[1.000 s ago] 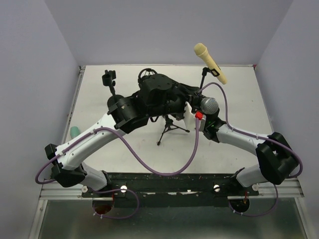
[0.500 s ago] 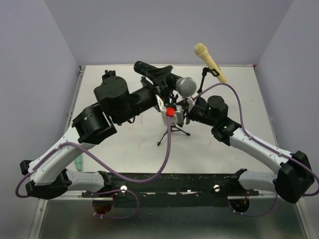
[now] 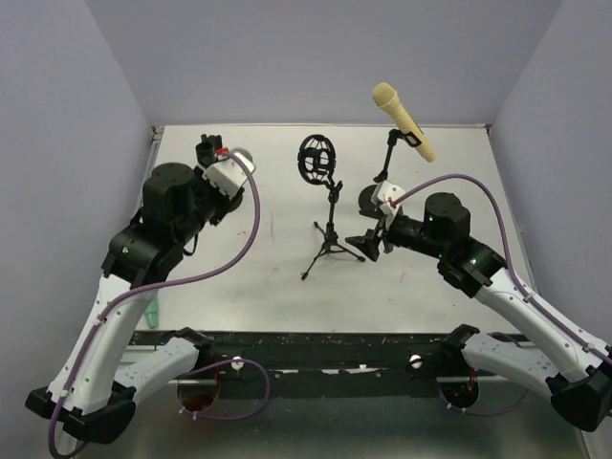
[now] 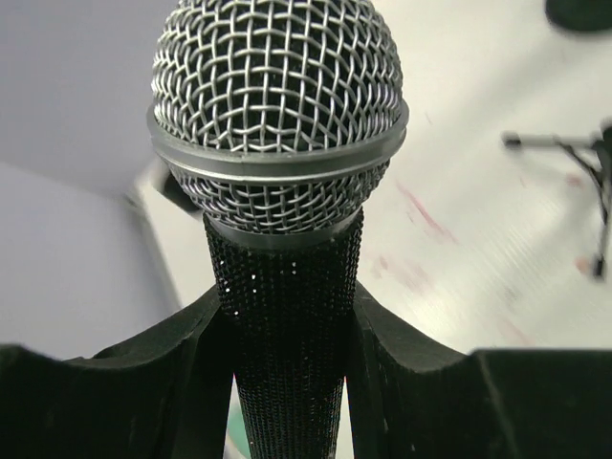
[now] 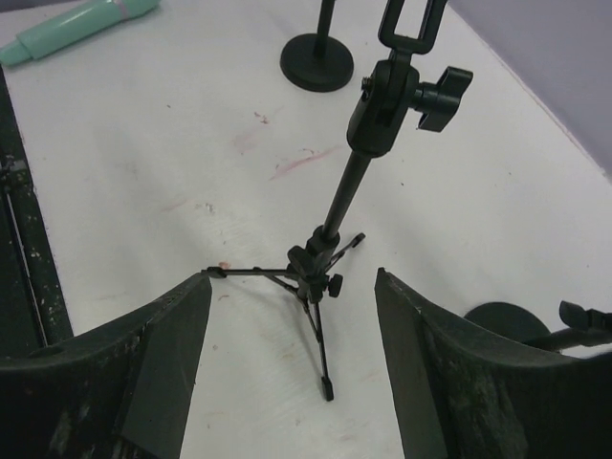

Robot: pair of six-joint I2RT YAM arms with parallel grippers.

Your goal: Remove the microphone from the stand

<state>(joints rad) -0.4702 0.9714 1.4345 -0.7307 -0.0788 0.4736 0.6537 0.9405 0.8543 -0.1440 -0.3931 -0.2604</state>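
The microphone (image 4: 277, 115), with a silver mesh head and a black body, is clamped between my left gripper's (image 4: 287, 316) fingers. In the top view that left gripper (image 3: 229, 168) holds the microphone (image 3: 241, 155) over the table's back left, well away from the stand. The stand (image 3: 330, 229) is a black tripod in the middle, and its round shock mount (image 3: 317, 158) has nothing in it. My right gripper (image 3: 369, 239) hovers just right of the tripod. It is open, and its wrist view shows the stand (image 5: 320, 258) beyond my right gripper (image 5: 292, 287).
A yellow microphone (image 3: 403, 120) sits on a second stand at the back right, whose round base (image 5: 516, 325) lies close to my right fingers. A third small stand (image 3: 206, 148) stands behind my left gripper. A green microphone (image 5: 81, 24) lies near the table's left edge.
My left arm swung left, carrying the microphone away from the stand. My right gripper opened and drew back to the right of the tripod.
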